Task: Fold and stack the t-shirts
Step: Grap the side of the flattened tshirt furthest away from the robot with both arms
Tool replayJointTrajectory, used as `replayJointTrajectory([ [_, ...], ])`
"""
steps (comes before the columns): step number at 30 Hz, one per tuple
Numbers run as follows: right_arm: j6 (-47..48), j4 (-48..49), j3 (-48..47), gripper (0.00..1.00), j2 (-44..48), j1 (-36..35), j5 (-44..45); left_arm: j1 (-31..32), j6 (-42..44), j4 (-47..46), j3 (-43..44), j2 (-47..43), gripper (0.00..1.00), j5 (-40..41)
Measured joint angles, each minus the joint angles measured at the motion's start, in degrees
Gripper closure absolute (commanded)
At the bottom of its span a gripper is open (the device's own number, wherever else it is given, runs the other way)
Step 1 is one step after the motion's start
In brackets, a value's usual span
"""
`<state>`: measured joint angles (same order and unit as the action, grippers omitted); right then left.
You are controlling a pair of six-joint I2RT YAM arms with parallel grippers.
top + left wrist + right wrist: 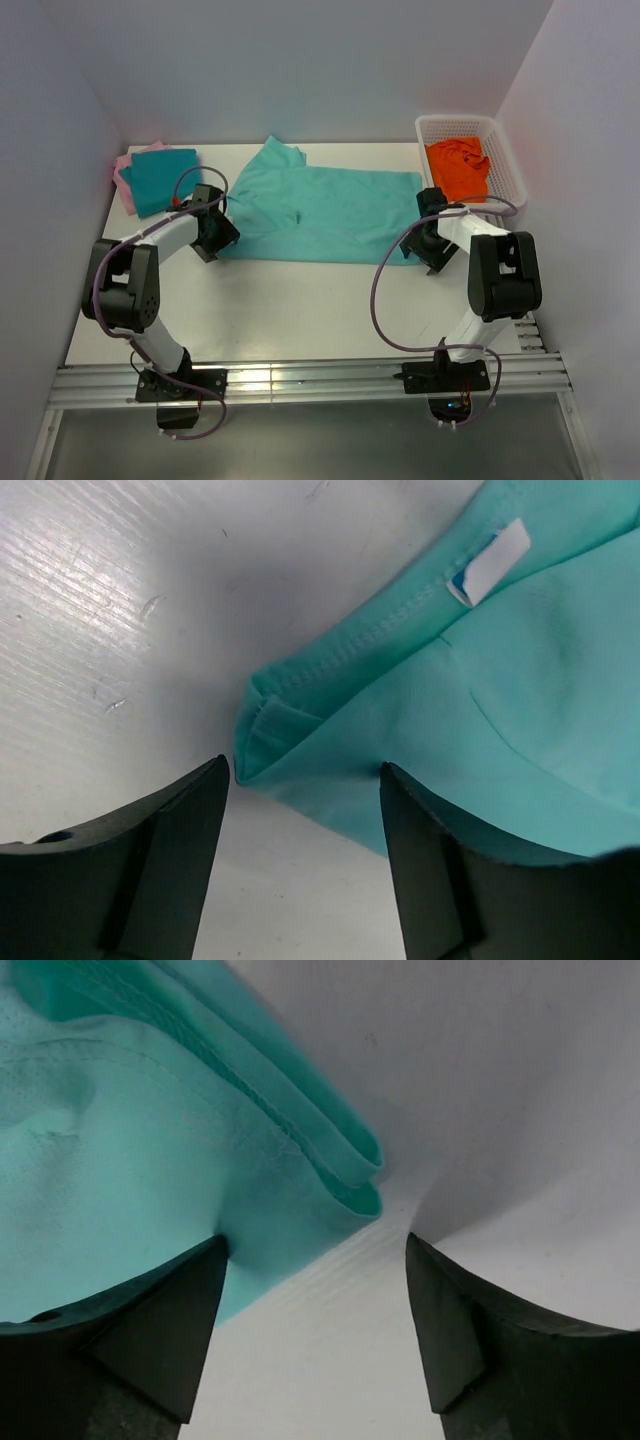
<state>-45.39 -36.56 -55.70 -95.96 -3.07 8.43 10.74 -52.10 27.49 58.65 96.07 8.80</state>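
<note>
Straddling the near-left corner of the mint-green t-shirt [480, 710], the left jaws stood spread and pinched nothing. The folded hem corner lay on the white surface [120, 610] in the gap between them. A white label [490, 562] showed by the shirt's stitched hem, farther in.

The right jaws were spread too, at the shirt's near-right corner. One side was over the doubled cloth edge and the other over bare surface, with nothing clamped.

The mint-green t-shirt lay spread out between the left arm [165, 235] and the right arm [470, 240]. Near its left side, the teal t-shirt [163, 180] lay folded on top of the pink t-shirt [124, 168]. Beside its far-right corner stood a white basket [508, 160] holding an orange cloth [458, 168].
</note>
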Motion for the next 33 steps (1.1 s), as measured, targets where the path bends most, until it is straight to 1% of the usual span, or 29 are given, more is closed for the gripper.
replayJointTrajectory([
  [1, 0.1, 0.0, -0.3, 0.35, -0.3, 0.0, 0.1, 0.0, -0.1, -0.2, 0.0, 0.5, 0.36, -0.1],
  [2, 0.2, 0.1, -0.5, 0.48, -0.5, 0.1, 0.3, 0.0, -0.2, -0.3, 0.0, 1.0, 0.43, -0.2],
  [3, 0.3, 0.2, -0.7, 0.61, -0.7, 0.1, 0.5, 0.0, -0.2, -0.3, 0.0, 1.4, 0.47, -0.2],
  [4, 0.5, 0.4, -0.8, 0.84, -0.8, 0.1, 0.7, 0.0, -0.4, -0.3, 0.0, 1.7, 0.52, -0.2],
  [5, 0.6, 0.6, -1.0, 0.92, -0.9, 0.2, 0.7, 0.0, -0.3, -0.3, 0.0, 1.9, 0.6, -0.2],
  [6, 0.3, 1.0, -1.1, 0.98, -1.0, 0.2, 0.6, 0.0, -0.6, -0.5, 0.0, 2.1, 0.63, -0.2],
  [7, 0.2, 1.1, -1.3, 1.0, -1.2, 0.2, 0.9, 0.0, -0.6, -0.5, 0.0, 2.2, 0.69, -0.3],
  [8, 0.0, 1.0, -1.5, 1.0, -1.4, 0.3, 0.9, 0.0, -0.7, -0.7, 0.0, 2.3, 0.83, -0.4],
  [9, -0.1, 0.8, -1.7, 1.0, -1.5, 0.3, 1.0, 0.0, -1.0, -0.7, 0.0, 2.3, 0.92, -0.4],
  [11, 0.0, 0.5, -2.1, 1.0, -1.8, 0.4, 1.0, 0.0, -1.2, -0.9, -0.1, 2.3, 1.0, -0.5],
  [17, 0.1, 0.2, -2.0, 1.0, -1.3, 0.4, 1.0, 0.0, -1.4, -0.4, -0.2, 2.1, 1.0, -0.3],
  [21, 0.0, -1.1, 0.4, 1.0, 1.8, 0.4, 0.6, 0.0, -2.3, 2.3, -2.1, -1.8, 1.0, 0.3],
  [29, -1.5, -5.4, 11.4, 1.0, 16.8, 0.4, -3.1, 0.4, -7.0, 9.2, -11.6, -22.1, 1.0, 0.7],
  [33, -2.1, -8.8, 15.7, 1.0, 22.9, 0.5, -4.9, 1.4, -10.0, 15.1, -15.6, -31.0, 1.0, 0.7],
])
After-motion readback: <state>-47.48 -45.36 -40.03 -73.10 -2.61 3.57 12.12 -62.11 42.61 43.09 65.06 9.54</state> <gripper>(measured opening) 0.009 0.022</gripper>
